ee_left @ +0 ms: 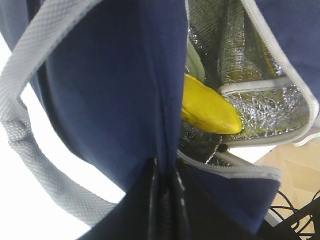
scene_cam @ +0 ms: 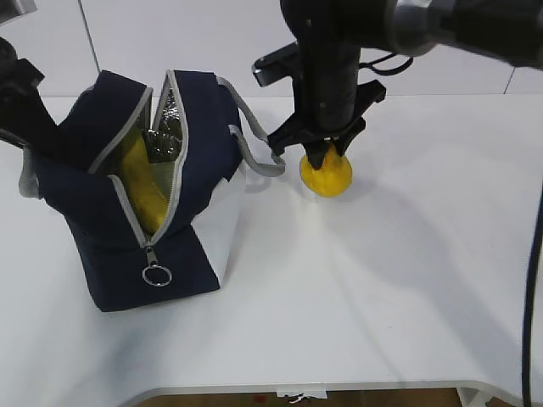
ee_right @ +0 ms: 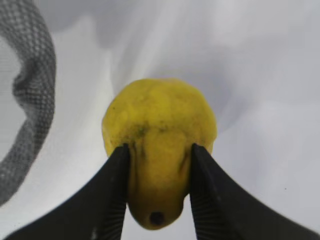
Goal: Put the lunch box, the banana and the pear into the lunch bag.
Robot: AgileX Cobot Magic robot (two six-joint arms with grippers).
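The navy lunch bag [scene_cam: 199, 144] stands at the left of the table with its zipper open, showing the silver lining. The banana [scene_cam: 144, 191] lies inside it, and the left wrist view shows the banana [ee_left: 207, 107] below the opening. A pale green sliver [ee_left: 193, 62] behind it looks like the lunch box lid. My left gripper [ee_left: 166, 167] is shut on the bag's navy top edge. The pear [scene_cam: 327, 176] hangs just above the table to the right of the bag. My right gripper [scene_cam: 329, 153] reaches down from above, and its fingers [ee_right: 120, 170] press both sides of the narrow top of the pear [ee_right: 160, 125].
One grey webbing handle [scene_cam: 254, 148] hangs off the bag toward the pear, and this handle [ee_right: 30, 100] lies just to the left in the right wrist view. A black cable [scene_cam: 533, 288] runs down the right edge. The white table's front edge [scene_cam: 339, 386] is near.
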